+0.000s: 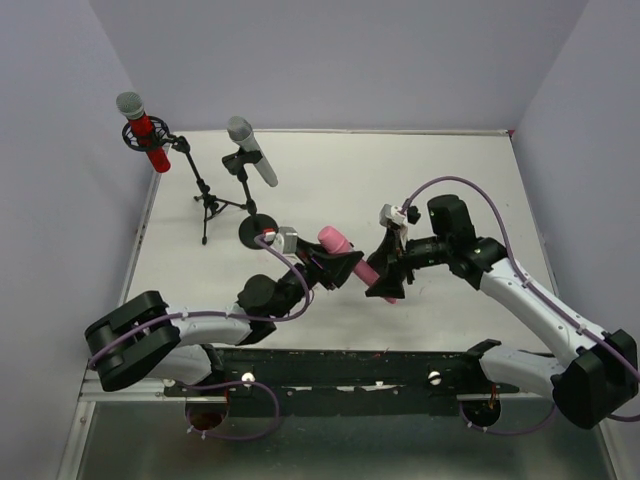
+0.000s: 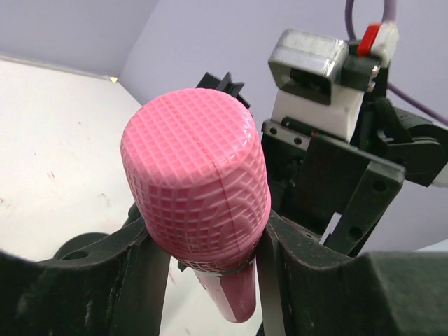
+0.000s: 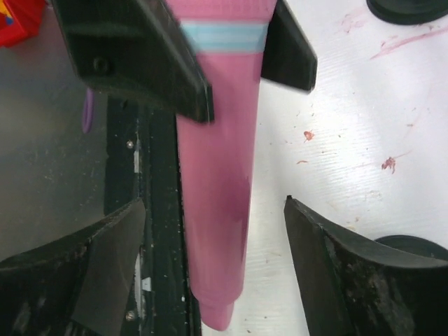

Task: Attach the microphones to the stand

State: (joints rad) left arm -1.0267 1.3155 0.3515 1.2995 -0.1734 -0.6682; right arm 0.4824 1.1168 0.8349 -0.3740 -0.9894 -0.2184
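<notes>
The pink microphone (image 1: pixel 350 258) hangs above the table's near middle, its mesh head (image 2: pixel 196 189) toward the left. My left gripper (image 2: pixel 208 241) is shut on it just below the head, both fingers pressed against it, near the pale blue band (image 3: pixel 224 36). My right gripper (image 3: pixel 213 206) stands open around the tapered handle (image 3: pixel 217 210), with a gap on each side. The glittery red microphone (image 1: pixel 148 135) and the silver-grey microphone (image 1: pixel 252 150) sit in clips on stands (image 1: pixel 207 200) at the back left.
A black round base (image 1: pixel 260 230) lies on the white table just behind the left gripper. Dark discs (image 3: pixel 409 7) show at the edges of the right wrist view. A black rail (image 3: pixel 157 210) runs along the table's near edge. Grey walls close in the sides and the back.
</notes>
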